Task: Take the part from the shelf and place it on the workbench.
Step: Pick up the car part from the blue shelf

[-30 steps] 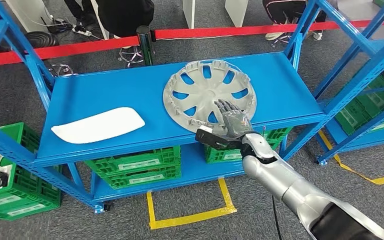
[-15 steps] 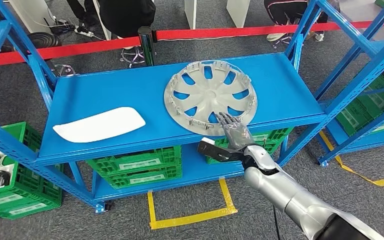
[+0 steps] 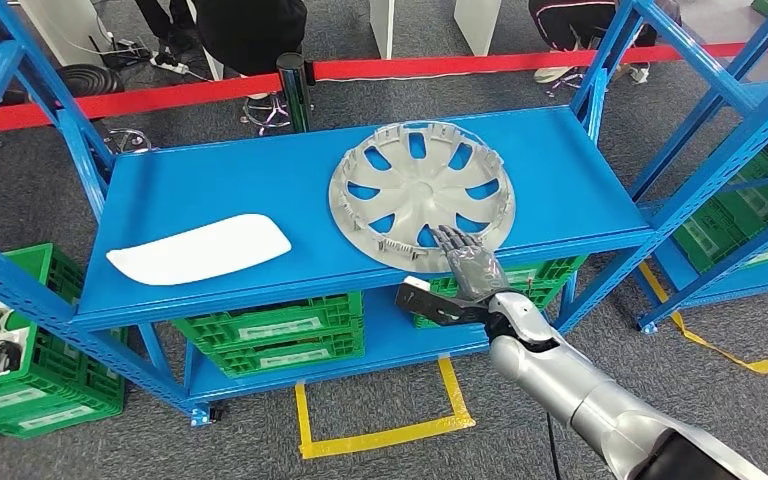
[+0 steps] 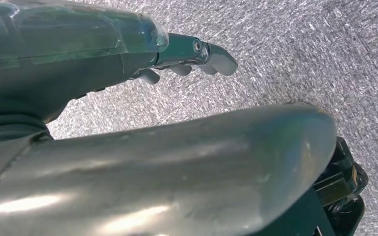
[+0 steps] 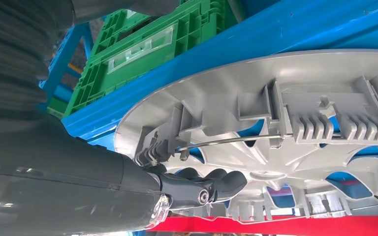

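Note:
A silver hubcap [image 3: 420, 185] lies on the blue shelf [image 3: 220, 190], toward its right end, inner side up with its clips showing. My right hand [image 3: 465, 262] is at the hubcap's near rim; the fingers [image 5: 211, 184] reach over the rim onto the inside of the hubcap [image 5: 285, 98], while the thumb [image 3: 415, 295] sticks out left, below the shelf's front edge. Nothing is clamped between them. A white curved panel [image 3: 200, 250] lies on the left part of the same shelf. My left hand [image 4: 177, 54] hangs over grey carpet and holds nothing.
Green crates [image 3: 270, 335] fill the lower shelf and another [image 3: 20, 370] stands at the left. A second blue rack [image 3: 750, 150] is on the right. A red barrier tape [image 3: 160, 95] runs behind, with people's legs beyond. Yellow floor tape [image 3: 380, 435] marks the carpet below.
My right hand has drawn back from the hubcap's spokes to its near rim at the shelf's front edge. The hubcap and the white panel stay in place.

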`<state>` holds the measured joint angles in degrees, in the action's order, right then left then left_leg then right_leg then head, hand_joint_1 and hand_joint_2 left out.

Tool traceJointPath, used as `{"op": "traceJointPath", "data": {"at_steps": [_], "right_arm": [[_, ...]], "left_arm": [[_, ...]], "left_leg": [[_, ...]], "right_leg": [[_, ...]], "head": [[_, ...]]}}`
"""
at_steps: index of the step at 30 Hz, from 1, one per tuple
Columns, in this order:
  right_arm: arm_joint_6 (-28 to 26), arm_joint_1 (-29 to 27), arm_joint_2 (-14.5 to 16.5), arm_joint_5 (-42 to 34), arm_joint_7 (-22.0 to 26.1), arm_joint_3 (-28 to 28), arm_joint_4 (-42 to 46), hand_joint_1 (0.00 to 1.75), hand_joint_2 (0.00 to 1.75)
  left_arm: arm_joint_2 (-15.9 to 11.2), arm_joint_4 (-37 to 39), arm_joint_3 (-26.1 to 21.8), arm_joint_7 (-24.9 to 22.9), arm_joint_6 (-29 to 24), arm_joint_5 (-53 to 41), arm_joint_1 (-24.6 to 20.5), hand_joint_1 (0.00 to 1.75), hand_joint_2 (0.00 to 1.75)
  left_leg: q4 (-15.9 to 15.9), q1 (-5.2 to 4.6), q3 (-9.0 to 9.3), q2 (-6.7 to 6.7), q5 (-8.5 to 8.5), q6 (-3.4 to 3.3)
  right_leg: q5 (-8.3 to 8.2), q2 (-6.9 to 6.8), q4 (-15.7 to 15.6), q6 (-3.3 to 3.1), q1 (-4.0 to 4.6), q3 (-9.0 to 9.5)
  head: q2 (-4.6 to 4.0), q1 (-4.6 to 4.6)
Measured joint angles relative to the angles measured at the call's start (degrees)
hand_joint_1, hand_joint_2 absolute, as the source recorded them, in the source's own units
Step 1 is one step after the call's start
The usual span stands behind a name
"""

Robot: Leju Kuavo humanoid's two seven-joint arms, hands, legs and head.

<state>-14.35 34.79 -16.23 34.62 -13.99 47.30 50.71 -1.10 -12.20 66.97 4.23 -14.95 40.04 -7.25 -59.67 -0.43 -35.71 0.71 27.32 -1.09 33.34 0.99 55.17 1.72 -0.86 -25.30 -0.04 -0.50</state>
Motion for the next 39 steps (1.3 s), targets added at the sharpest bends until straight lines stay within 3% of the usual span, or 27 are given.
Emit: {"op": "traceJointPath", "data": {"at_steps": [5,10,14,21,26,30,32,34,35,36,37,39], "right_arm": [[0.09,-0.27,-0.20,-0.02,0.00,-0.02,0.10,0.00,1.75],[0.13,-0.66,-0.33,0.07,0.03,-0.03,0.48,0.00,1.75],[0.19,-0.90,-0.51,0.16,0.06,-0.08,0.48,0.00,1.75],[0.16,-1.48,-0.58,0.04,0.55,-0.11,0.50,0.00,1.75],[0.18,-2.02,-0.62,0.01,0.75,-0.11,0.92,0.00,1.75],[0.32,-2.38,-0.70,-0.04,0.78,-0.13,1.31,0.00,1.75],[0.42,-2.78,-0.85,-0.07,0.79,-0.14,1.44,0.00,1.75],[0.41,-3.23,-0.96,-0.02,0.80,-0.16,1.48,0.00,1.75],[0.39,-3.44,-0.99,0.00,0.81,-0.17,1.53,0.00,1.75],[0.38,-3.63,-1.02,0.01,0.82,-0.19,1.62,0.00,1.75],[0.37,-3.76,-1.02,0.02,0.83,-0.19,1.72,0.00,1.75],[0.38,-3.97,-1.04,0.02,0.91,-0.13,1.91,0.00,1.75]], "left_arm": [[0.14,0.00,0.00,0.58,0.13,0.03,0.00,0.00,0.00],[0.11,0.00,0.00,0.76,0.33,-0.31,0.00,0.00,0.00],[0.08,0.00,0.00,0.68,0.34,-0.55,-0.01,0.00,0.00],[0.07,0.00,0.00,0.61,0.67,-0.55,0.00,0.00,0.00],[0.07,0.00,0.00,0.59,0.87,-0.55,0.00,0.00,0.00],[0.03,0.00,0.00,0.60,0.85,-0.90,-0.03,0.00,0.00],[0.03,0.00,0.00,0.60,0.85,-1.05,-0.03,0.00,0.00],[0.01,0.00,0.00,0.60,0.86,-1.08,0.01,0.00,0.00],[-0.02,0.00,0.00,0.59,0.86,-1.09,0.06,0.00,0.00],[-0.04,0.00,0.00,0.60,0.86,-1.09,0.09,0.00,0.00],[-0.05,0.00,0.00,0.59,0.87,-1.09,0.12,0.00,0.00],[-0.04,0.00,0.00,0.59,0.87,-1.09,0.13,0.00,0.00]], "left_leg": [[0.00,-0.01,0.01,0.01,0.00,0.00],[-0.20,-0.13,0.02,0.09,0.15,-0.24],[0.00,0.01,0.11,0.07,0.05,0.07],[0.00,-0.03,0.24,0.10,0.07,0.04],[-0.01,0.00,0.59,0.14,0.07,0.04],[1.18,0.21,1.52,0.16,0.02,-0.80],[2.18,0.57,2.11,-0.04,-0.37,-0.97],[2.30,0.60,2.24,-0.15,-0.32,-0.98],[2.29,0.60,2.33,-0.16,-0.23,-0.89],[2.28,0.63,2.49,-0.15,-0.11,-0.74],[2.26,0.67,2.76,-0.09,0.05,-0.53],[2.25,0.76,3.41,0.06,0.37,-0.04]], "right_leg": [[0.00,0.00,0.00,0.00,-0.01,0.01],[0.01,0.00,-0.23,0.46,-0.13,0.08],[0.06,0.03,-0.01,-0.46,-0.03,0.13],[0.03,0.00,-0.22,-0.36,-0.04,0.29],[0.05,-0.01,-0.24,-0.06,-0.02,0.60],[0.28,-0.15,-0.56,0.98,0.00,1.03],[2.62,-0.43,3.92,1.08,0.06,-1.05],[5.91,-0.56,11.96,1.18,-0.02,-5.73],[6.46,-0.58,14.92,1.22,-0.09,-7.70],[5.76,-0.61,15.92,1.22,-0.14,-8.77],[3.82,-0.66,14.50,1.14,-0.18,-8.66],[-1.31,-0.93,7.06,0.76,-0.19,-6.09]], "head": [[0.00,-0.01],[0.00,0.22],[0.00,-0.02],[0.00,-0.12],[0.00,-0.02],[0.00,0.23],[0.00,-0.05],[0.00,-0.30],[0.00,-0.34],[0.00,-0.34],[0.00,-0.37],[0.00,-0.42]]}}
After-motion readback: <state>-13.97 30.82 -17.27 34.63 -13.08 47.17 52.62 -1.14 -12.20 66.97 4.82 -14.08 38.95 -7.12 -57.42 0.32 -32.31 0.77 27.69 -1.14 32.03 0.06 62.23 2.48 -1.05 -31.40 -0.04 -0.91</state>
